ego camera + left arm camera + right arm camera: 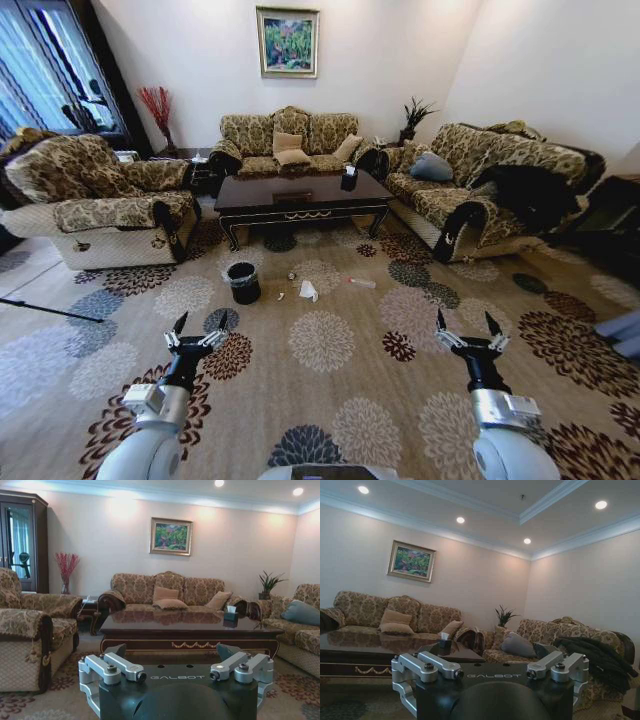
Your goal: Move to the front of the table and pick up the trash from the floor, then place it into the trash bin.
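Note:
The dark glossy table (300,197) stands ahead, in the middle of the sofas. On the carpet in front of it sits the small black trash bin (243,282) with a clear liner. The trash lies to its right: a crumpled white tissue (308,290), a tiny white scrap (281,296), a small dark round bit (291,275) and a clear bottle-like piece (362,283). My left gripper (197,330) and right gripper (468,328) hover open and empty above the carpet, well short of the trash. Both wrist views look across at the table (190,625) (365,647) past the open left gripper (172,652) and right gripper (485,652).
Patterned sofas ring the table: an armchair (95,205) on the left, a sofa (295,145) behind, another (480,190) on the right with a dark jacket (530,195). A dark tissue box (348,180) sits on the table. A thin black rod (50,310) lies on the floor at left.

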